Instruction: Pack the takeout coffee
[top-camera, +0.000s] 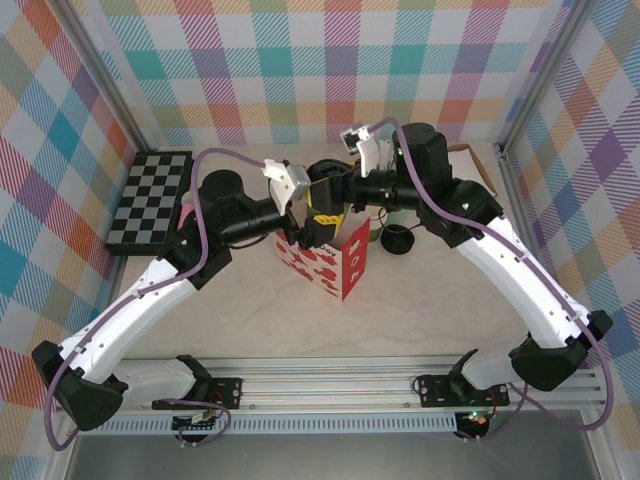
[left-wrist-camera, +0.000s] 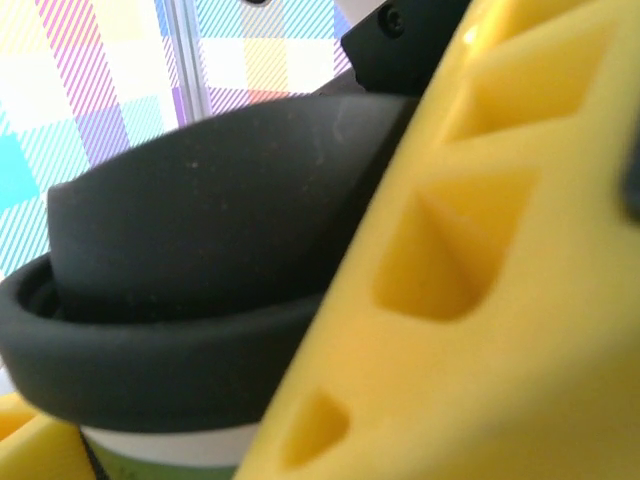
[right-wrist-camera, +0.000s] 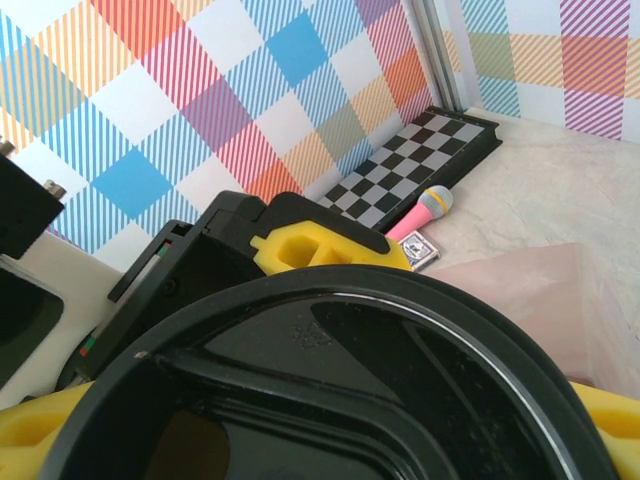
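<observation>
Left wrist: takeout coffee (left-wrist-camera: 170, 330) sat between left gripper (top-camera: 314, 220) fingers (left-wrist-camera: 480, 260), grip unclear. Right wrist: right gripper (top-camera: 335, 190) fingers (right-wrist-camera: 30, 430) clamped takeout coffee; checkerboard (right-wrist-camera: 420, 160), microphone (right-wrist-camera: 425, 210) beyond.

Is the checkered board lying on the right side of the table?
No, the checkered board lies on the left side of the table.

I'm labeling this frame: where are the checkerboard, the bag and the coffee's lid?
Checkerboard (top-camera: 150, 200): top view, middle of the board.
Bag (top-camera: 355, 268): top view, its red side panel.
Coffee's lid (left-wrist-camera: 150, 375): left wrist view, outer wall of its rim.
</observation>
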